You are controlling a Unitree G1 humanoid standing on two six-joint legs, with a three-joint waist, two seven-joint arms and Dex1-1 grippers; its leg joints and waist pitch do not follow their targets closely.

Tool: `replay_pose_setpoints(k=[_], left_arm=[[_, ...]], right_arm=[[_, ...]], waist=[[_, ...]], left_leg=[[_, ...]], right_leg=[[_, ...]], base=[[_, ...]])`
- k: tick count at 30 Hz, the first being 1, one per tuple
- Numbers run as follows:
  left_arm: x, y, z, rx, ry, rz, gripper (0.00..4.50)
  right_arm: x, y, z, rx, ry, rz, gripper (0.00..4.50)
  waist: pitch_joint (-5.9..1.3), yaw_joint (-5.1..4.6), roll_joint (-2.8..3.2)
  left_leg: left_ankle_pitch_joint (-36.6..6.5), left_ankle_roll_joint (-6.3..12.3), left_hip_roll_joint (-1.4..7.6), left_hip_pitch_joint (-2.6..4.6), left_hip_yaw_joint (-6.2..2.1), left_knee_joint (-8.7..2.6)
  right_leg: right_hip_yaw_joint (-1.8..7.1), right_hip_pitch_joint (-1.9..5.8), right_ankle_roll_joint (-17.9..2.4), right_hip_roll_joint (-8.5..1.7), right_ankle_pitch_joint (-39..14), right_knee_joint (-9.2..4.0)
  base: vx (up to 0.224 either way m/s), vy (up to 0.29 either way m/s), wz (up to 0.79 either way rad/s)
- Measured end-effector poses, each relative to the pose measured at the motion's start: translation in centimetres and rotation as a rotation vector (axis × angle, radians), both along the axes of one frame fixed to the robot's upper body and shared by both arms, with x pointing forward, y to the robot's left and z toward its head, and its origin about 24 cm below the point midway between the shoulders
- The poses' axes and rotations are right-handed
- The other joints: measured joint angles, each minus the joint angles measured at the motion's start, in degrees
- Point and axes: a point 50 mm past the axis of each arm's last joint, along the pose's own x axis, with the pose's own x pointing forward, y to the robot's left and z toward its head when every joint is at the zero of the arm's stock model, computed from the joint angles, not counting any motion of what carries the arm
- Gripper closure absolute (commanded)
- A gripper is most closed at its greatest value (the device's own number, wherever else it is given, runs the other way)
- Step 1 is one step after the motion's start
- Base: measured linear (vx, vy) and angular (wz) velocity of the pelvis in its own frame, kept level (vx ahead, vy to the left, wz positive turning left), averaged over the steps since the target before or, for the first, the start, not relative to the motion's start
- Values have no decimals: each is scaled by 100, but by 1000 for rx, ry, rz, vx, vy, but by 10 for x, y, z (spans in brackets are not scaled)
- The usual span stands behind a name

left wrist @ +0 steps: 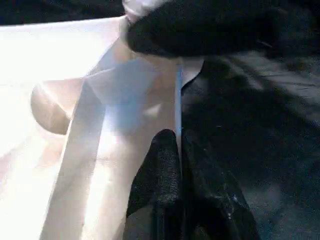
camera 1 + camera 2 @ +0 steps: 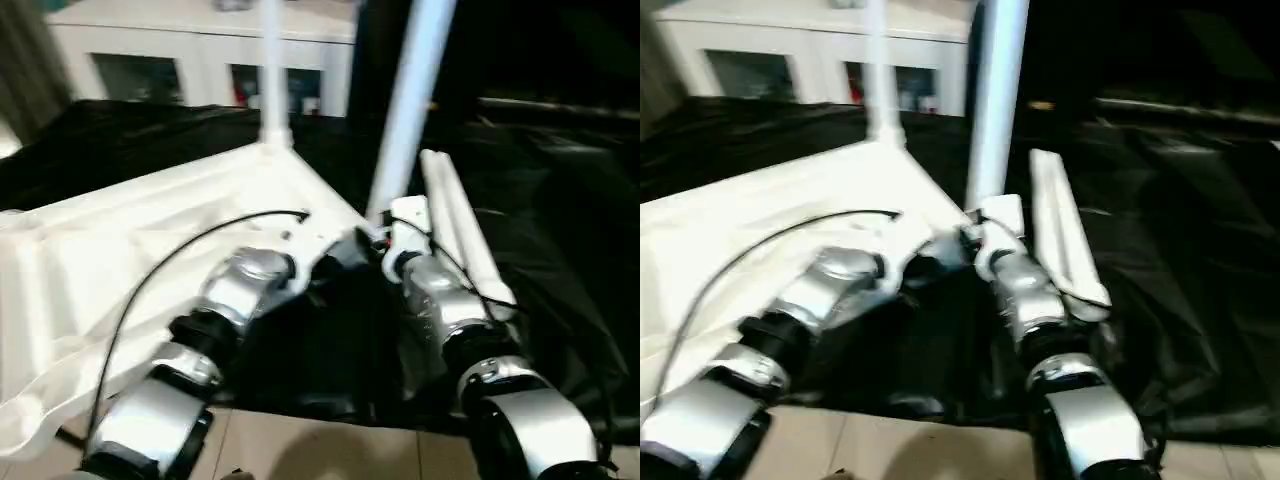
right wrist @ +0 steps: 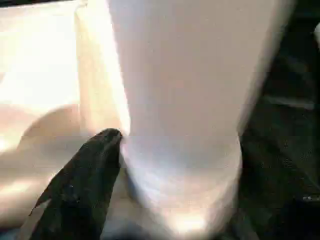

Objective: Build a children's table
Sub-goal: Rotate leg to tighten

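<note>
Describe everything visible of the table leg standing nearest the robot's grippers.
The near leg is a smooth white tube, plastic by its look, standing almost upright and leaning slightly, its top out of frame. Its wider base sits at the near corner of the upturned white tabletop. One black finger of the right gripper lies against the base; no firm grip is visible.

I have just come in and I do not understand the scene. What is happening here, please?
A robot is building a small white table. The tabletop lies underside up on a black cloth. One leg stands in the far corner. A second leg stands at the near corner, where both grippers work: the left gripper is shut beside the tabletop's edge, and the right gripper is at the base of this leg. Two more legs lie on the cloth.
</note>
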Motion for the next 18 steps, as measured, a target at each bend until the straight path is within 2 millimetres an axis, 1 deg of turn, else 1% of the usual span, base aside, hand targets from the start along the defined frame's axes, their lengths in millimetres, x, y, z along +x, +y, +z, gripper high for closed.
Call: replay_pose_setpoints(k=[2, 7, 11, 12, 14, 16, 18], left_arm=[[0, 4, 1, 3, -7, -12, 450], [-3, 20, 4, 11, -24, -88, 450], [-12, 38, 6, 11, -20, -183, 450], [-17, 45, 6, 8, -8, -233, 450], [-23, 51, 7, 0, 13, -290, 450], [-27, 54, 7, -9, 36, -333, 450], [-32, 51, 6, -17, 58, -376, 450]], right_arm=[[0, -3, 1, -11, -13, 50, 59], [-7, -16, 2, -14, -47, 206, 59], [-20, -31, 3, -42, -74, 371, 59], [-26, -38, 4, -63, -80, 446, 59], [-32, -46, 4, -75, -66, 517, 59], [-36, -46, 8, -75, -70, 585, 59], [-38, -45, 10, -70, -70, 628, 59]], waist=[[0, -19, -1], [0, -9, 1], [-1, 17, 3], [-1, 26, 3], [0, 46, 4], [1, 70, 5], [4, 116, 10]], left_leg=[[0, 0, 0, -9, 1, -6], [1, 1, 3, -30, 3, -20], [5, 11, 5, -49, 4, -7], [2, 17, 4, -52, 5, -5], [-1, 20, 5, -50, 9, 3], [-4, 15, 8, -47, 11, 11], [-5, 11, 10, -42, 12, 17]], right_leg=[[-1, -12, -4, 1, 2, -1], [-1, -30, -19, 10, 3, -10], [-4, -37, -20, 10, -12, -15], [-4, -37, -22, 10, -18, -19], [-4, -38, -22, 9, -19, -19], [-6, -38, -22, 9, -19, -16], [-6, -38, -23, 8, -18, -12]], base=[[0, 0, 0], [0, 0, 0], [0, 0, 0], [0, 0, 0], [0, 0, 0], [0, 0, 0], [0, 0, 0]])
